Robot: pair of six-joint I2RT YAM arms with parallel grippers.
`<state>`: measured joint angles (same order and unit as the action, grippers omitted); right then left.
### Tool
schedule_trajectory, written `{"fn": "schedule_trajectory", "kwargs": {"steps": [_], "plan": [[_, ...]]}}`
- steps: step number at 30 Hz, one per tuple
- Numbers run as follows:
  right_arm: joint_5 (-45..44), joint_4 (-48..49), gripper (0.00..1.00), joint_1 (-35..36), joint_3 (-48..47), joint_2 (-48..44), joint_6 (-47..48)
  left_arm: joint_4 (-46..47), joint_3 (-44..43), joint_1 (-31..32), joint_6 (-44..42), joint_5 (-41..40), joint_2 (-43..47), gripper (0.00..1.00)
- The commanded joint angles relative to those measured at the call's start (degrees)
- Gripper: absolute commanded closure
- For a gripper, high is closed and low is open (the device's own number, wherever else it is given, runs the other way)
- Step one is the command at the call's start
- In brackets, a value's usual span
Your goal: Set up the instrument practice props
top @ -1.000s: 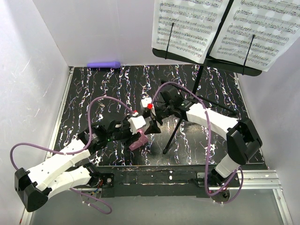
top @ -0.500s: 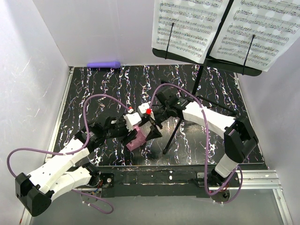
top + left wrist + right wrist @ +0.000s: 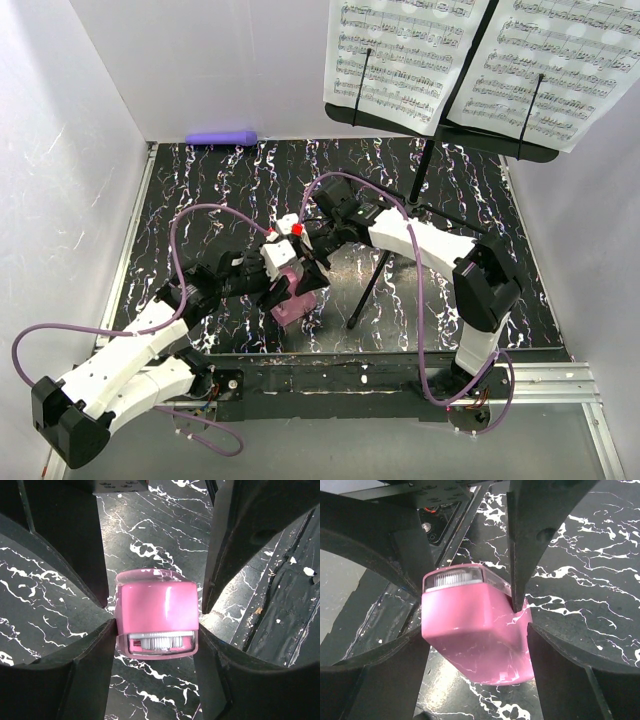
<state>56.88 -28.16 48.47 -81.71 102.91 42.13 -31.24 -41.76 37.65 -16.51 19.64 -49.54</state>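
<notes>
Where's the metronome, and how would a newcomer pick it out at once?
Start at the black music stand at the back right, then drop to the marbled black mat's middle front, where both arms meet. The metronome sits clamped in the left gripper: a small glossy pink pyramid, the only pink thing there.

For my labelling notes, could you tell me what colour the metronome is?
The metronome is pink; left wrist view.

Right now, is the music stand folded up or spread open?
Spread open: the music stand stands on splayed legs on the table, its desk holding two sheet-music pages.
</notes>
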Motion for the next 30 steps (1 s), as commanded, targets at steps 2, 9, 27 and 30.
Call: {"fn": "schedule_trajectory", "kwargs": {"steps": [2,9,27,30], "plan": [[-1.86,2.76,0.18,2.77,-0.38,0.97,-1.88,7.60,0.10,0.58,-0.54,4.36,1.29,0.93],[-0.45,0.40,0.44,3.12,-0.20,0.63,1.54,7.43,0.71,0.15,-0.01,3.22,1.99,0.93],[-9.86,-2.95,0.92,-3.20,4.46,-6.32,10.87,2.94,1.15,-1.61,2.27,1.45,8.23,1.00],[-10.04,-4.00,0.94,-3.55,4.28,-6.50,11.22,2.77,1.33,-2.23,3.06,1.72,7.97,1.00]]}}
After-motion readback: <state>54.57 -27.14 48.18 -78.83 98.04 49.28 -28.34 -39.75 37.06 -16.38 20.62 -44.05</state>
